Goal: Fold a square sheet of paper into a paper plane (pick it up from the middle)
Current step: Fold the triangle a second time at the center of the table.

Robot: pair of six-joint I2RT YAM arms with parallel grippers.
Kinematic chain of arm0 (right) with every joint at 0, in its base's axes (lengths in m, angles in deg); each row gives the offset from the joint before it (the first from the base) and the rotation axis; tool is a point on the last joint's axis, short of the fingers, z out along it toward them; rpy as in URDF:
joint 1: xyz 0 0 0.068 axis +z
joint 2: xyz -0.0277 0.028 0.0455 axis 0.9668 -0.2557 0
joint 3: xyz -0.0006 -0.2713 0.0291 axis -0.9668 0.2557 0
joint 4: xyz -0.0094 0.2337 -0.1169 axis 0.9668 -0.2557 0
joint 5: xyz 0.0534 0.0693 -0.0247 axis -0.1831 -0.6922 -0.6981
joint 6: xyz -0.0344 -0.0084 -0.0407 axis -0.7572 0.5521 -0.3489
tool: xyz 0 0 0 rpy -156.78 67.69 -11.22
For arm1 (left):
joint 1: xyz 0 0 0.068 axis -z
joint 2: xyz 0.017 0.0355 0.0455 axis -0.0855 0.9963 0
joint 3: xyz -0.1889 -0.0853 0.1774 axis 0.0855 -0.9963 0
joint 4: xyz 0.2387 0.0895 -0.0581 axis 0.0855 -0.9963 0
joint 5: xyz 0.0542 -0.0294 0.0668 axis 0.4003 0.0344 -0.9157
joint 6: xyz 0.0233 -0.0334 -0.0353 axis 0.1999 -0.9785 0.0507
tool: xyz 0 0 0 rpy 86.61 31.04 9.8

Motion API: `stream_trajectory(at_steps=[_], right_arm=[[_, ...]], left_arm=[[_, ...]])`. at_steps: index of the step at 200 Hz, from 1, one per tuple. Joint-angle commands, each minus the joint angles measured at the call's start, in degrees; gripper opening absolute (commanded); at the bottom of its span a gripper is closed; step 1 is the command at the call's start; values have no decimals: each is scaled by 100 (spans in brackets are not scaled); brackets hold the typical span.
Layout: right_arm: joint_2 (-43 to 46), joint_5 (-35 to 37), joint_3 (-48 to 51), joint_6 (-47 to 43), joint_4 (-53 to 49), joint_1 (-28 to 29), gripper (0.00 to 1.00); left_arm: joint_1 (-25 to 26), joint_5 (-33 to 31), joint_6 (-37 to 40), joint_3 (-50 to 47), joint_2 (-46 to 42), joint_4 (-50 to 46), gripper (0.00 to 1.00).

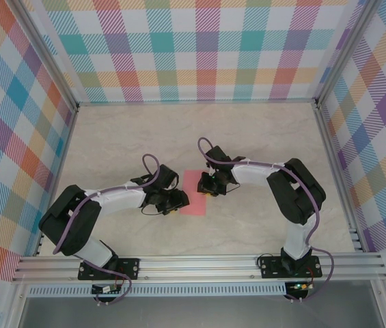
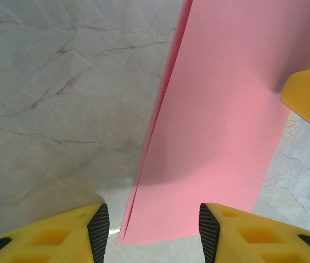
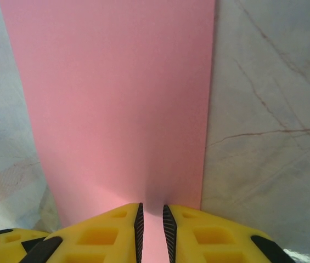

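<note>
The square sheet of paper (image 1: 196, 205) lies on the marble table as a salmon-pink strip folded double; its two layers show along the left edge in the left wrist view (image 2: 220, 120). My left gripper (image 1: 177, 200) is open at the strip's near end, and its fingertips straddle that end (image 2: 155, 230) without touching it. My right gripper (image 1: 206, 186) hovers low over the middle of the strip's right long side. Its jaws stand a narrow gap apart, and flat paper (image 3: 116, 98) shows between them. One yellow right finger (image 2: 308, 93) rests at the paper's edge.
The marble tabletop (image 1: 145, 137) is fenced by chequered walls on three sides. An aluminium rail (image 1: 199, 263) with both arm bases runs along the near edge. Bare table lies behind and on both sides of the paper.
</note>
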Motion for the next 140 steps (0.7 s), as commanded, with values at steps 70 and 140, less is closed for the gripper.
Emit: stream_trajectory(at_steps=[70,140], right_arm=[[-473,145,310,88,-217,-82,21],[-547,85,307,85,-169,-82,20]], left_arm=[[172,58,220,283,204,-154,35],[198,-95,253,315,186,-385,33]])
